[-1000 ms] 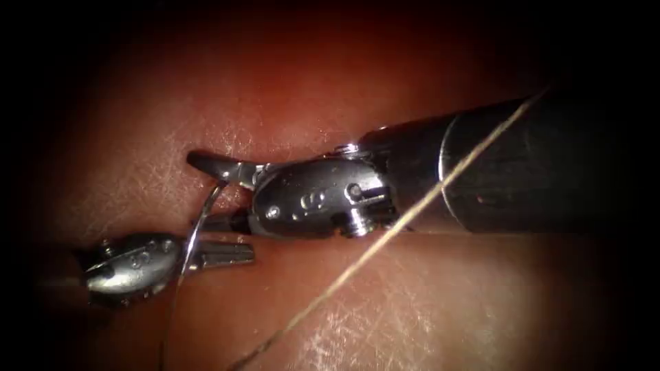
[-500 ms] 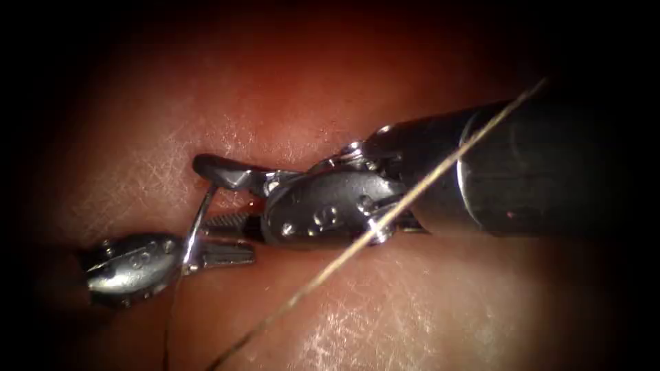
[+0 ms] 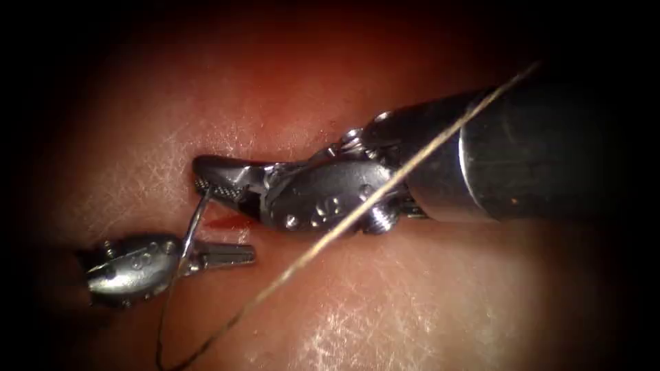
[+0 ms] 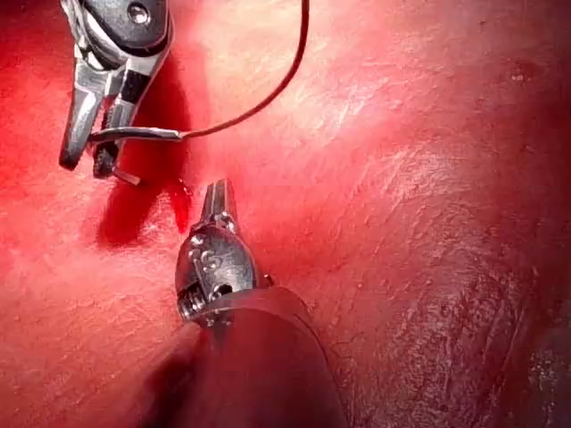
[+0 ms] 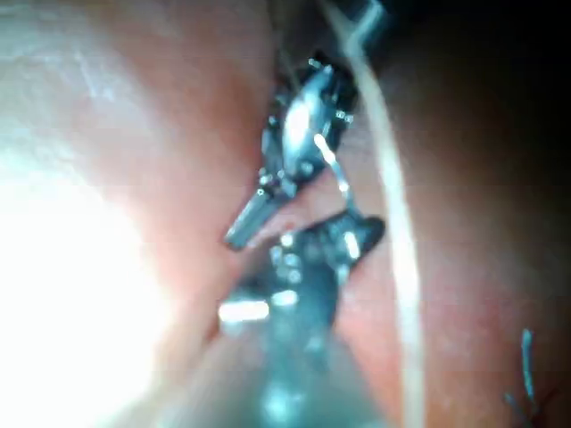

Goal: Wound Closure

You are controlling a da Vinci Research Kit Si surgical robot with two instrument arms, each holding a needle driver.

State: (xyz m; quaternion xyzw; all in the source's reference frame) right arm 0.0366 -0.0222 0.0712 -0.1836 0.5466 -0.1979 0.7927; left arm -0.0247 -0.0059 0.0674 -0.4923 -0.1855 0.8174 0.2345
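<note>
My right tool's jaws are shut on the curved needle near its upper end, away from the thread end. From there the needle slants down and crosses in front of my left tool. The left jaws point right, pressed together. In the left wrist view they hold nothing, while the right jaws grip the needle above the tissue. I cannot tell if the needle tip touches the tissue. In the right wrist view the needle runs to my right jaws.
The thread leaves the needle's lower end, loops low, then runs taut as a pale line across the right tool's shaft. The red end of the open wound lies in the tissue under the right jaws.
The right jaws stood open around the needle's upper part and have closed on it. The needle's top has tipped slightly left. The left tool has stayed still.
</note>
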